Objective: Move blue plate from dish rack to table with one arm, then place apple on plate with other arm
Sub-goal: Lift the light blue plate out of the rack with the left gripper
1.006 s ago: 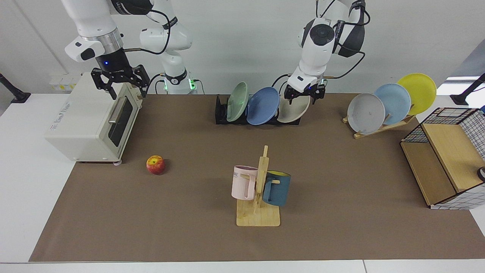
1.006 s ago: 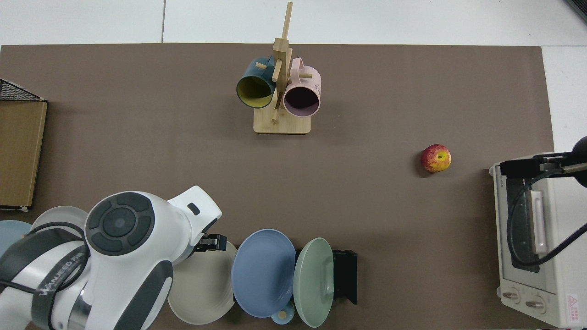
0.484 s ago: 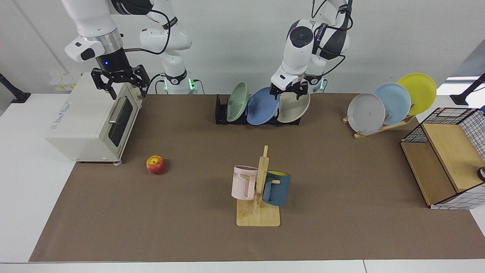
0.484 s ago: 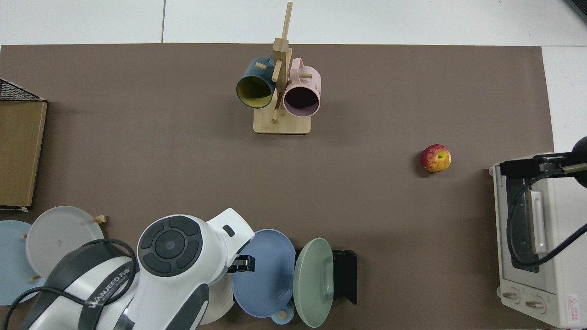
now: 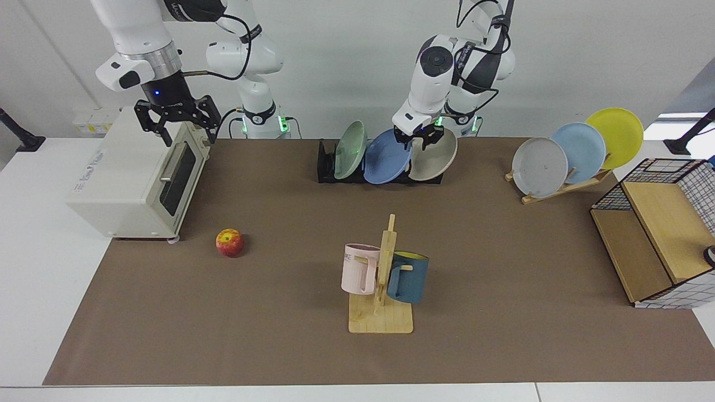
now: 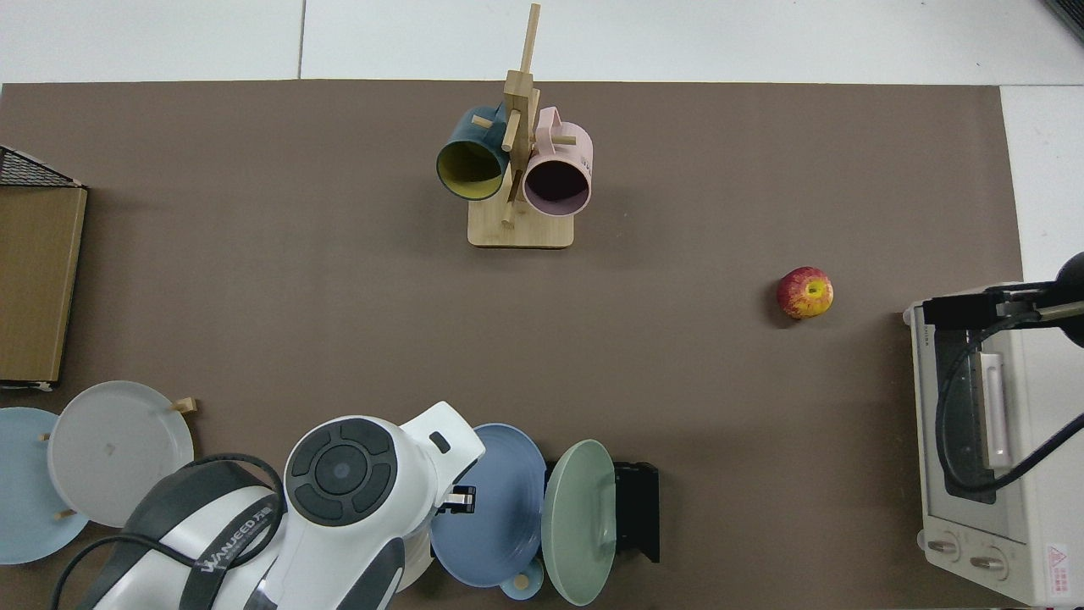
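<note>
Blue plate [image 5: 387, 156] is seen leaning in the dish rack [image 5: 327, 162], mid-table at the far edge, between neighbouring plates. The left gripper [image 5: 414, 135] sits at its upper rim; the fingers are closing but not yet closed. A shallow rim hold is judged likely to slip or knock the beige plate [image 5: 433, 159]. The right gripper [image 5: 174, 120] waits spread and empty above the toaster oven [image 5: 134, 178], far left.

Lab bench, not a real kitchen: my two arms bolted behind a table [image 5: 33, 290] with a taped-on brown sheet, bare white walls, kitchen props staged around — toaster oven [image 5: 134, 178], plate stand [image 5: 564, 187], mug stand [image 5: 382, 312].
</note>
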